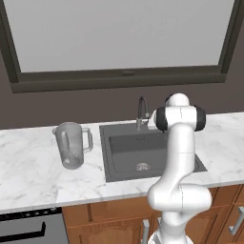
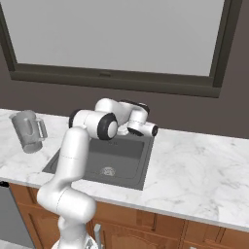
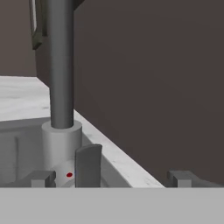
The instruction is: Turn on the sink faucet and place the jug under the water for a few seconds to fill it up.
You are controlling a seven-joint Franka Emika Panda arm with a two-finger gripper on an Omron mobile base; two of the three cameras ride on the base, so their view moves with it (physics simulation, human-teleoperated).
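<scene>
Hand sat right at the base of the sink faucet, fingers spread wide, grasping nothing. In the hand view the faucet's dark stem rose from a pale cylindrical base, and a small upright lever stood just in front of that base, between the two fingertips but nearer the left one. A red dot showed on the base beside the lever. The placement made sense: the hand was lined up to push or catch the lever, so this looked like the turn-on step, not yet done.

No water seen at the spout in either base view; the sink looked dry, round drain in the middle.

Jug stood upright on the marble surface, to the left of the sink and well apart from the faucet, handle pointing toward the basin. It was untouched and looked empty. It was parked off to the side, which kept the basin free while the arm worked at the back edge.

Arm reached over the sink toward the back wall, wrist bent down at the faucet in the right base view.

Next likely need: a small sideways nudge on the lever. Risk was slipping past it, as it was slim and off-centre.
</scene>
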